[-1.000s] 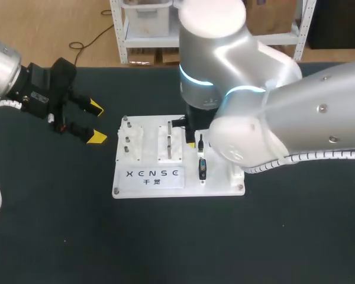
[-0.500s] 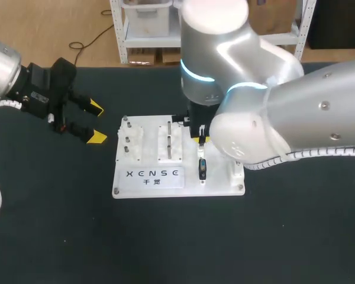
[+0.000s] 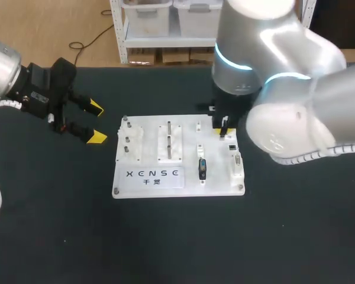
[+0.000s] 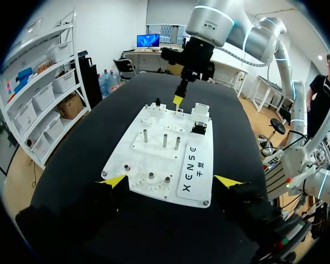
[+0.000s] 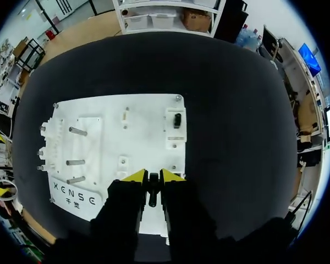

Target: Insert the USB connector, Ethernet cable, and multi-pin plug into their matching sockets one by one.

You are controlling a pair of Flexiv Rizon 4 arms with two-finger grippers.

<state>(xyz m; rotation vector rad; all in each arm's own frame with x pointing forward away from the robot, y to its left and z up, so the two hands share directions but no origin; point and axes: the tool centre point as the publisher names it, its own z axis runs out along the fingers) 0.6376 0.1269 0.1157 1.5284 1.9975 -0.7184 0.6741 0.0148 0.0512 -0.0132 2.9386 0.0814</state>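
The counter (image 3: 59, 236) beneath the right claw (image 5: 149, 176) looks like black, matt cloth. Under the claw lies a white board (image 3: 219, 183) of smooth, matt plastic, with dull grey metal pegs (image 5: 77, 131) to the left of it. A dark matt plug (image 5: 152, 192) is pinched between its fingers. The right arm (image 3: 284, 53) has a glossy silver shell.

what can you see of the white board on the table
The white board is a flat rectangular plate, plastic-looking, lying level on the black table. Screws mark its corners, lettering runs along its near edge, upright metal pins stand on its left half, and a black connector sits right of the middle. The right gripper, shut on a small dark plug, hangs over its far right corner.
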